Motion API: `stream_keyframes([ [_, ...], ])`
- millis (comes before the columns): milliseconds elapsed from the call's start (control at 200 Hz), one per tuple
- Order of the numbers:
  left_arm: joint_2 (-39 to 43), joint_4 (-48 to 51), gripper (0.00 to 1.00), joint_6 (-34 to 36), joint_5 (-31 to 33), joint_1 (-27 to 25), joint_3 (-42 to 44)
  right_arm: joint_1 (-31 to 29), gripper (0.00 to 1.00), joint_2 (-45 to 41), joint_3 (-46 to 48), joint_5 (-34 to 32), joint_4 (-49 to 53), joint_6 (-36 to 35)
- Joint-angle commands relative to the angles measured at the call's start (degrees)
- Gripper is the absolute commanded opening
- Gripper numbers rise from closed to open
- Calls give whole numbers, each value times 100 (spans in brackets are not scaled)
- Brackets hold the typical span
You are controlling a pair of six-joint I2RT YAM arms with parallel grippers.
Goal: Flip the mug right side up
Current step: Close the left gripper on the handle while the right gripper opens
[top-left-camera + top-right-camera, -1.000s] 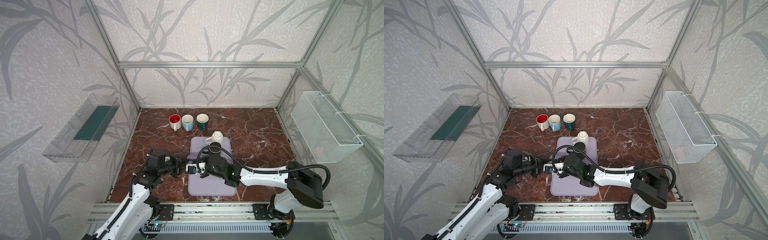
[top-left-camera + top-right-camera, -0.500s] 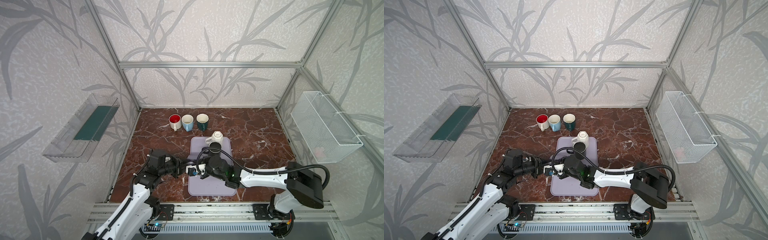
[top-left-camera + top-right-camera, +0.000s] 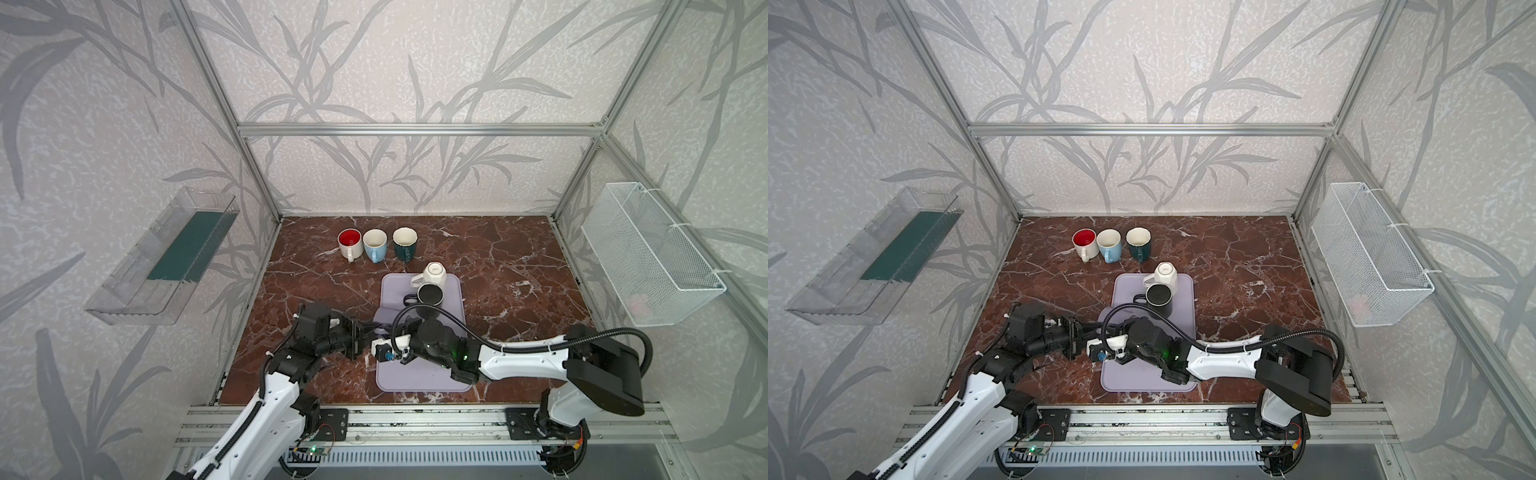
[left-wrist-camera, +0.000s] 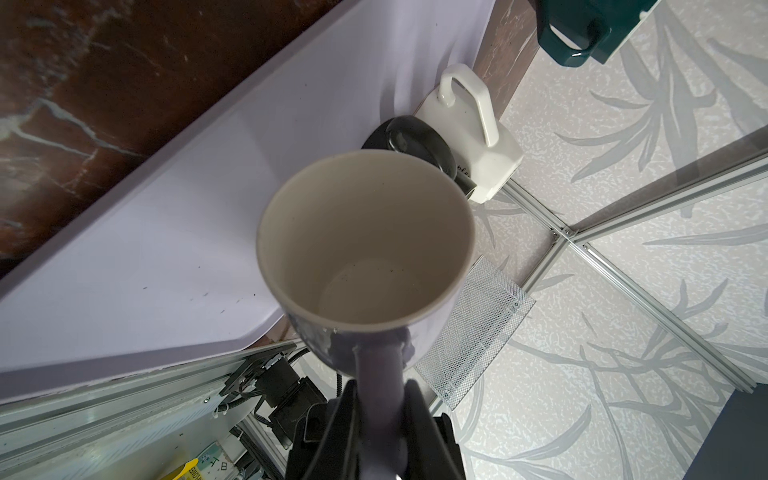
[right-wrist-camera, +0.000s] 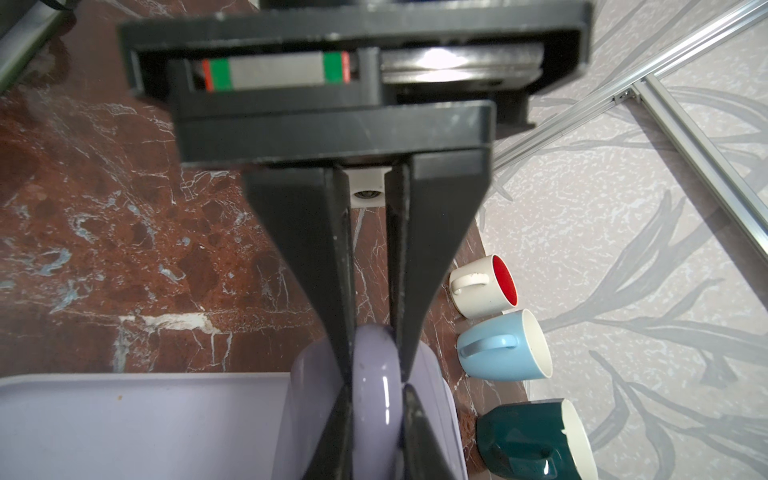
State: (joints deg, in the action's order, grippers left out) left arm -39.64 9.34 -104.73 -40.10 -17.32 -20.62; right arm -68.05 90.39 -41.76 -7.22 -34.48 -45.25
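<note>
Two tight grips on lavender mug (image 4: 365, 249) handle: left end effector (image 4: 381, 397), right end effector (image 5: 376, 395).

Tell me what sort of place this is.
Probably a robot test cell: an aluminium frame with wallpapered panels encloses a marble-patterned tabletop, two arms mount on a front rail, and mugs serve as props.

Top views: my purple mug (image 4: 365, 237) is basically buried under my right arm (image 3: 519, 361) — can't make out the grip there. Left wrist cam: handle end + my left gripper (image 4: 380, 390) run off the frame edge, black mug (image 4: 419, 141) half behind the purple one. Right wrist cam — teal mug (image 5: 532, 444) cut off too.
</note>
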Motion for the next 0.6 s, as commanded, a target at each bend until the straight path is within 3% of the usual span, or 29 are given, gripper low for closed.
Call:
stream_keyframes([
  [0,31,-180,2,-34,81,-8,-22,-90,0,-109,-34,64,-676,136],
  [325,-318,327,0,698,104,0,-525,-92,0,-260,-260,-42,90,710],
  [595,-725,678,0,1386,170,1,-893,-89,19,-602,-94,-191,371,955],
])
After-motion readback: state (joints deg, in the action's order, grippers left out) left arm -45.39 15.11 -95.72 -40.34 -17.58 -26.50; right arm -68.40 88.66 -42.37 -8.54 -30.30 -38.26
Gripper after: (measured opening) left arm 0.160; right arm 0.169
